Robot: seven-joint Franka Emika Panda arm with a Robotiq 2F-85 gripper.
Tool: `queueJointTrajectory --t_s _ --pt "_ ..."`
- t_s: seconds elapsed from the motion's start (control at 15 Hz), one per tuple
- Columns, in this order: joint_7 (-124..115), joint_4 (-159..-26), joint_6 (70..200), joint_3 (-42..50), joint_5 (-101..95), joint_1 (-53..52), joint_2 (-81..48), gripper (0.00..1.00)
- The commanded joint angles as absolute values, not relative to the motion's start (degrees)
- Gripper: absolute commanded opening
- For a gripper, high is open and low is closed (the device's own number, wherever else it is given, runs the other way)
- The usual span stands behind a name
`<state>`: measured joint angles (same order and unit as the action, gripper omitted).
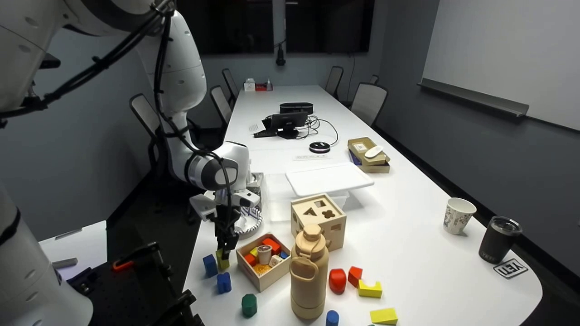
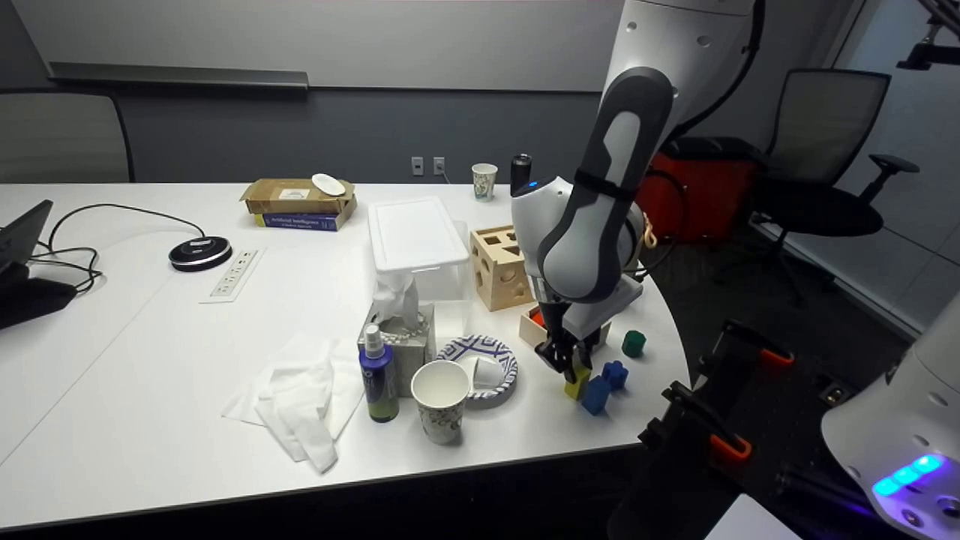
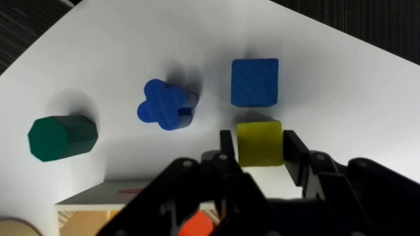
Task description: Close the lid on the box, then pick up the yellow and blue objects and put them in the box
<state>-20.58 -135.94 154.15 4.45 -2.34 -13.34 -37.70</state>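
Note:
My gripper (image 3: 258, 135) reaches down around an upright yellow block (image 3: 260, 144) on the table. Its right fingertip (image 3: 288, 141) lies against the block; a thin gap shows at the left one, so the jaws are open. Beside it stand a blue square block (image 3: 254, 82) and a blue clover block (image 3: 162, 105). In an exterior view, a blue cylinder (image 1: 332, 318), a yellow arch (image 1: 370, 290) and a yellow wedge (image 1: 384, 315) lie near the front. The wooden box (image 1: 336, 233) has its holed lid (image 1: 318, 212) flat on top, partly behind a bottle.
The tan bottle (image 1: 308, 280) stands in front of the box. A low wooden tray (image 1: 275, 277) with coloured pieces sits beside my gripper. A green block (image 3: 49, 139), red blocks (image 1: 337, 280) and a patterned plate (image 2: 510, 367) are nearby. The table edge runs close behind the blue square block.

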Motion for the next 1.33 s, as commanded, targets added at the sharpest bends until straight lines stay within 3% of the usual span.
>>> queueJointTrajectory --t_s 0.0,0.53,0.8,1.27 --pt "-19.94 -136.23 155.69 4.84 -2.53 -13.83 -37.76 0.11" --pt "-19.55 -136.43 150.19 3.45 -1.22 -12.9 -31.38 0.09" --pt "-17.36 -135.01 141.47 0.92 0.61 -10.48 -23.93 0.09" --pt "-16.45 -115.33 121.8 2.08 1.43 -4.57 -19.63 0.09"
